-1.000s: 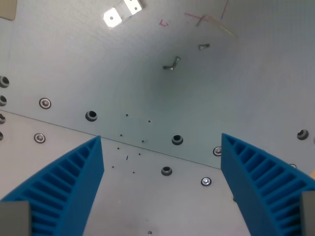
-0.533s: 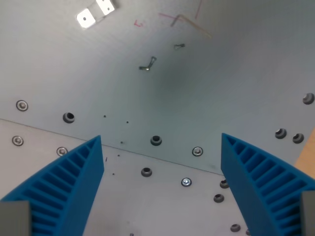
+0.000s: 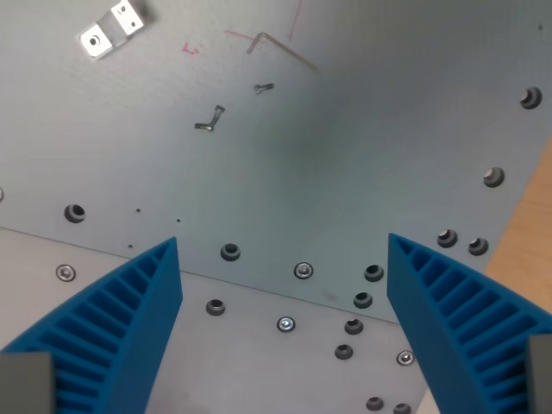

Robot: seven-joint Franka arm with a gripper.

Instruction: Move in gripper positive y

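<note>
Blue ribbed fingers (image 3: 112,332) of the gripper (image 3: 285,250) at the bottom corners of the wrist view, one on the wrist view's left, one on the wrist view's right. Spread wide, with a broad gap between the tips. Nothing held, nothing touched; only bare plate visible in the gap. Hanging above a grey metal plate (image 3: 362,147), clear of it.

Between and just beyond the fingertips: seam (image 3: 259,289) crossing the plate, sloping down toward the wrist view's right. Along it a scatter of dark holes and bolt heads, among them a dark hole (image 3: 229,252) just above the seam, a bright screw head (image 3: 303,271) beside it, another shiny screw head (image 3: 285,324) below the seam. Cluster of further dark bolt holes (image 3: 362,300) near the right finger.

Farther up the plate: small bent metal piece (image 3: 209,119) lying flat, a tiny screw-like bit (image 3: 264,87) just beyond it, apart from it. Thin bent wire or hex key (image 3: 280,47) near the top edge, next to faint red pen marks (image 3: 191,48). Shiny folded metal bracket (image 3: 111,28) with two holes at the top of the wrist view's left, well apart from the gripper.

At the wrist view's right edge: plate border, tan wooden surface (image 3: 530,233) beyond it.
</note>
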